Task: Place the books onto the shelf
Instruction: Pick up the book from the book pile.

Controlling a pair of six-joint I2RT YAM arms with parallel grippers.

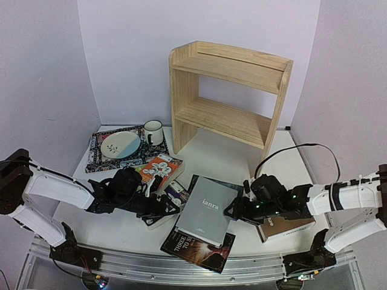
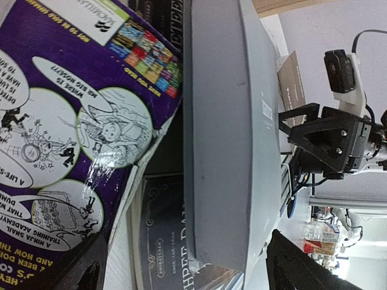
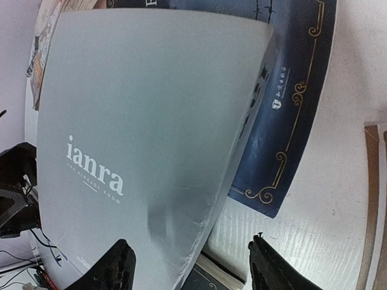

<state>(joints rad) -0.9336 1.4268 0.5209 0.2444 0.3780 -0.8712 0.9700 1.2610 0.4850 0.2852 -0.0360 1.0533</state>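
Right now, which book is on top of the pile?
The grey "ianra" book. It lies across the dark blue book and the "Three Days to See" book; nothing covers it.

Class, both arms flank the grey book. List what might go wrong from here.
1. The right tool straddles an edge of the grey book, lying on the dark blue book; it may pinch both.
2. The left tool is beside the purple paperback, whose creased cover may snag.
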